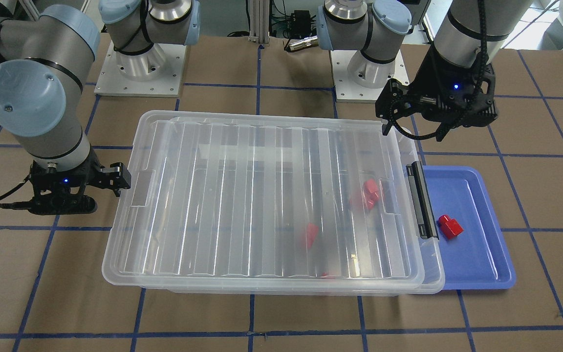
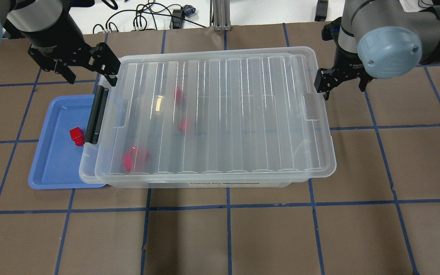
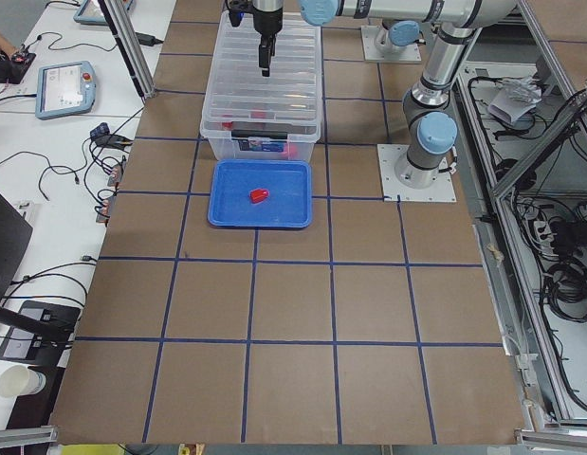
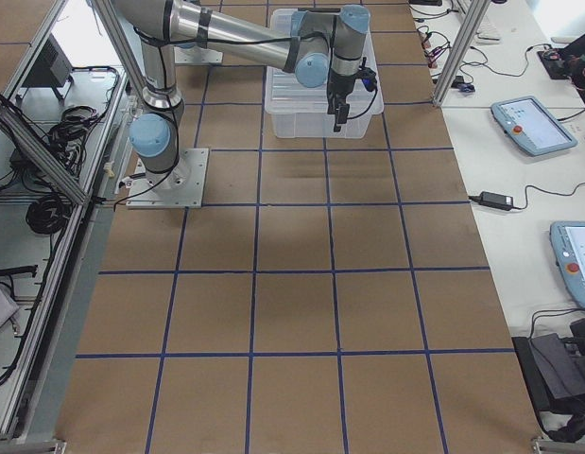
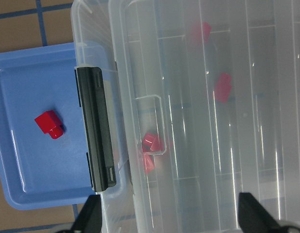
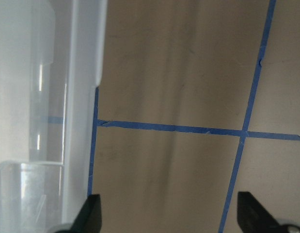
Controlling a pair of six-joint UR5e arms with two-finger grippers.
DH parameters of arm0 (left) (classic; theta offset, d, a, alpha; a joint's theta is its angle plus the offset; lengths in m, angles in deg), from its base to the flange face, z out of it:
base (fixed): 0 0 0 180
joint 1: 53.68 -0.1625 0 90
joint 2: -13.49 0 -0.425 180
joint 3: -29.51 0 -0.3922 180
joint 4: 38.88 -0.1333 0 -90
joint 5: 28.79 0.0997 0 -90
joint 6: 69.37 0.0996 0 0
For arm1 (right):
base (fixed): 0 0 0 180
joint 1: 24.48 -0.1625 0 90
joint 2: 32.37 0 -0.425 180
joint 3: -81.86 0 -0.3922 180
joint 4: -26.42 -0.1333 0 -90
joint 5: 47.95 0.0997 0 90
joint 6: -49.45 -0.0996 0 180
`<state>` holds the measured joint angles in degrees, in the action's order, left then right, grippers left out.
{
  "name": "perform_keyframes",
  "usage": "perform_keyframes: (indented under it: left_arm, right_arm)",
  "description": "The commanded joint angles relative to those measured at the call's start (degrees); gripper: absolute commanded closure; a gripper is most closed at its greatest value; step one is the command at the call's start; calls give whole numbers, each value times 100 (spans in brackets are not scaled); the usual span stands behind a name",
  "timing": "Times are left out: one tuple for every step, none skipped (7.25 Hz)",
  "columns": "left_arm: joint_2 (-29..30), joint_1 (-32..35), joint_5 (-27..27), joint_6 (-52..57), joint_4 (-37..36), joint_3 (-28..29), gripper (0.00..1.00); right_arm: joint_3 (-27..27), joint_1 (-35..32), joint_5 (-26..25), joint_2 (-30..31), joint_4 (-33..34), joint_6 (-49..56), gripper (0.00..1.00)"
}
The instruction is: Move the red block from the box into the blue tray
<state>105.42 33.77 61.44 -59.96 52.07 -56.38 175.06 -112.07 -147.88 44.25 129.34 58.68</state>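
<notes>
Left gripper (image 5: 170, 214) empty; red block (image 5: 49, 124) in blue tray (image 5: 21, 82).

A flat table covered in brown paper (image 3: 293, 379) carries a grid of blue tape lines (image 3: 250, 303). Off one long edge of the table runs a white bench (image 3: 46, 199). On it lie a grey handheld tablet with a lit screen (image 3: 64, 88), loose black cables (image 3: 108, 156) just beside the table's edge, and a pale paper cup (image 3: 16, 381) near the table's corner. A silver aluminium frame post (image 3: 127, 43) stands at that same edge. In the exterior right view, a small black power brick (image 4: 493, 200) and a second grey tablet (image 4: 530, 126) lie just off the table's edge.
</notes>
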Motion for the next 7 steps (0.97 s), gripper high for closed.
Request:
perform_keyframes:
  left_arm:
    - [10,0,-14,0,-7,-6,0]
    - [1,0,-14,0,-7,28,0]
    - [10,-26,-31,-18,-16,-6,0]
    - [44,-26,-23,-1,2,-41,0]
    - [45,-26,-23,-9,-15,-50,0]
    - [53,-26,-23,-9,-7,-59,0]
    - [54,-26,-31,-9,-16,-59,0]
  right_arm:
    - [-21,-4,0,2,0,0,0]
    - [-117,30,0,2,0,0,0]
    - [-309,74,-9,29,-26,8,0]
    - [-494,101,-9,72,-235,9,0]
    - [-713,110,-17,195,-576,0,0]
    - [-785,110,-9,431,-1006,-18,0]
    - [-794,84,-17,642,-1272,-288,0]
